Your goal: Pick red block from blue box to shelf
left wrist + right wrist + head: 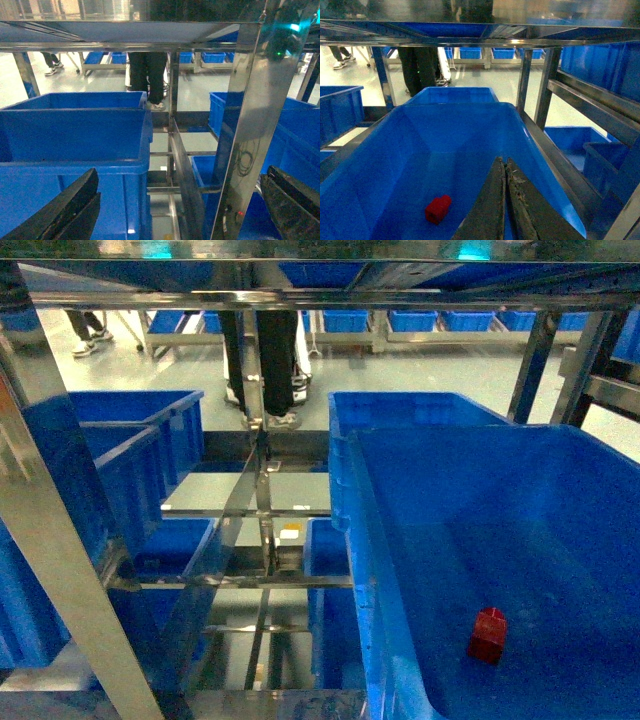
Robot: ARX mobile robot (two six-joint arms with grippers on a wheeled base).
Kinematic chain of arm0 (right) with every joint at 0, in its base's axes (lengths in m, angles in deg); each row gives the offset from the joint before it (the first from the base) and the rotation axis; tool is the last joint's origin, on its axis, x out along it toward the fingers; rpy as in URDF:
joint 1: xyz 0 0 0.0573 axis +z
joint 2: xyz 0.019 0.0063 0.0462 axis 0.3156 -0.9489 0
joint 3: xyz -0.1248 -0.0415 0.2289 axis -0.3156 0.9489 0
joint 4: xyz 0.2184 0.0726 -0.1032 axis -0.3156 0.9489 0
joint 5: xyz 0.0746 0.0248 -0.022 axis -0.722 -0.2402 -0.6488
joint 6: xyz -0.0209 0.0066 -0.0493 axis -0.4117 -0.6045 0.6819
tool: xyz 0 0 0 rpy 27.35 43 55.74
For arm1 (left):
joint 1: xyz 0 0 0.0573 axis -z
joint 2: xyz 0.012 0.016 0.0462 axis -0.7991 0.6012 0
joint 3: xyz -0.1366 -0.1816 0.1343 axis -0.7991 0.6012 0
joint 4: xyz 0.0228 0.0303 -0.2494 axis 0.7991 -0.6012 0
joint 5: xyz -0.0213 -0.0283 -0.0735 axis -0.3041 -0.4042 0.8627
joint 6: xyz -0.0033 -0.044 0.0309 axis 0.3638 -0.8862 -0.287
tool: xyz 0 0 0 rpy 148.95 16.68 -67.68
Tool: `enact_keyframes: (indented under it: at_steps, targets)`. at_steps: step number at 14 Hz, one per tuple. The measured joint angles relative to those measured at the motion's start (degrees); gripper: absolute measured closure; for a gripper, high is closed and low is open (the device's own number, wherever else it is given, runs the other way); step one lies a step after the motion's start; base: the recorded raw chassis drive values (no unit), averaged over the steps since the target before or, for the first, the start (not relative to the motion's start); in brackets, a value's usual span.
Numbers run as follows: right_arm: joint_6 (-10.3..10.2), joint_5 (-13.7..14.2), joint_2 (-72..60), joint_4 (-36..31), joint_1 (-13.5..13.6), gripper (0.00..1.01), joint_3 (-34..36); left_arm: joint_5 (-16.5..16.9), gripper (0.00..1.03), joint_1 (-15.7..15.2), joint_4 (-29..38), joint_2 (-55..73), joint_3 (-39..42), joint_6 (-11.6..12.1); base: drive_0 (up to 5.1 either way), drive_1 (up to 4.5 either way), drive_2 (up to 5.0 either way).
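Red block (487, 634): lying loose on the floor of the blue box (362, 530), toward the near end, touching no wall and apart from both grippers. Looking, in the right wrist view, tipped onto its side (438, 209), though the stud is too blurred for telling which way it points. Sitting with the box on a tier of the shelf (60, 570), under a low steel rail.

Judging it as hard moulded plastic: light, stiff, not fragile, but glossy and likely to be sliding on the smooth box floor if nudged from one side only. Favouring a pinch across two opposite flat faces, low on the body, and avoiding the stud and the corners, where pads could be slipping off.

Seeing the right gripper (505, 200) held level in front of the box, well short of the block, with jaws pressed together, holding nothing; needing to open before coming down. Seeing the left gripper (181, 175) with jaws spread wide, also holding nothing, facing a ribbed blue crate (75, 130) well apart from the block
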Motion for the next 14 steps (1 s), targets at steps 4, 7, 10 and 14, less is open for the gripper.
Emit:
enact_keyframes:
  at_steps: [4, 7, 10, 14]
  targets:
    - [0.0, 0.0, 0.0, 0.0, 0.0, 0.74, 0.0, 0.0, 0.05, 0.0, -0.02, 0.0, 0.0, 0.0, 0.0, 0.0, 0.0]
    - [0.0, 0.0, 0.0, 0.0, 0.0, 0.36, 0.0, 0.0, 0.05, 0.0, -0.02, 0.0, 0.0, 0.0, 0.0, 0.0, 0.0]
    - [0.0, 0.0, 0.0, 0.0, 0.0, 0.14, 0.0, 0.0, 0.05, 0.0, -0.02, 0.0, 0.0, 0.0, 0.0, 0.0, 0.0]
    - [-0.04, 0.0, 0.0, 0.0, 0.0, 0.01, 0.0, 0.0, 0.05, 0.0, -0.02, 0.0, 0.0, 0.0, 0.0, 0.0, 0.0]
